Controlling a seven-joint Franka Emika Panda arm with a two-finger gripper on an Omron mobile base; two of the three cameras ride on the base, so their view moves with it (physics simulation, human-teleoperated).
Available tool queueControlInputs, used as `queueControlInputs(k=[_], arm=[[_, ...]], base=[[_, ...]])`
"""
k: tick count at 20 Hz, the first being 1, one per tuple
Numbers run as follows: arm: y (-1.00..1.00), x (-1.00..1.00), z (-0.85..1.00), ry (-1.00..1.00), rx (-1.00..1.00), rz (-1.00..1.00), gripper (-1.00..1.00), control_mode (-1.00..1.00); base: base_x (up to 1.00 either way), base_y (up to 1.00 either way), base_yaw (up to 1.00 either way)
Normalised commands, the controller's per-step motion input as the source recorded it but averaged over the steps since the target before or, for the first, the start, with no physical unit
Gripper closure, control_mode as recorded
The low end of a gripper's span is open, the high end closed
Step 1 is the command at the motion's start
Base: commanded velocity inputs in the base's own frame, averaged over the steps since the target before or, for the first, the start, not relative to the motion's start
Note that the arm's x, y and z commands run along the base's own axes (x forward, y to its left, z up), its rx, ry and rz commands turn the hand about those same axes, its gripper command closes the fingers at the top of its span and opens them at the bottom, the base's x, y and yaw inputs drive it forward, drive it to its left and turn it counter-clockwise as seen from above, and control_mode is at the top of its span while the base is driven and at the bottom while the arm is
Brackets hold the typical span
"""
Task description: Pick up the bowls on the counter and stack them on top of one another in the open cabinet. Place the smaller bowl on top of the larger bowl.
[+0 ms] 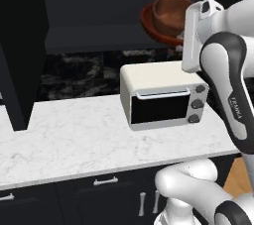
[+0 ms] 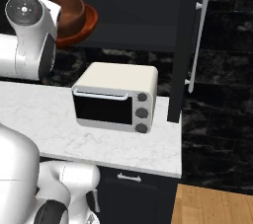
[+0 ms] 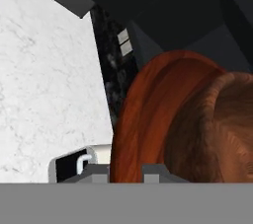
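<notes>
Hiding behind the arm (image 1: 218, 55) — larger bowl's (image 1: 149, 23) right rim, pincer too.

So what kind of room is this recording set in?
A rendered kitchen, by the look of it: a marble counter carries a toaster oven, dark base cabinets sit beneath, and wooden bowls are held by the gripper in front of an open cabinet.

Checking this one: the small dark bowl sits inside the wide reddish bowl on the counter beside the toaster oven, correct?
Not quite. The small bowl does sit inside the wide bowl, but the pair is up in the gripper above the toaster oven, not on the counter. The left base view shows it.
</notes>
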Motion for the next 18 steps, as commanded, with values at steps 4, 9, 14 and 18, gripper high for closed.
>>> queueControlInputs(k=[4, 9, 14, 18], arm=[[-0.20, 0.61, 0.00, -0.05, 0.00, 0.00, 1.00, -1.00], [-0.30, 0.70, 0.00, 0.00, 0.00, 0.00, 1.00, -1.00], [-0.35, 0.76, 0.00, 0.03, 0.00, 0.00, 1.00, -1.00], [-0.29, 0.87, -0.03, 0.00, 0.00, 0.00, 1.00, -1.00]], base=[[0.00, 0.00, 0.00], [0.00, 0.00, 0.00], [0.00, 0.00, 0.00], [0.00, 0.00, 0.00]])
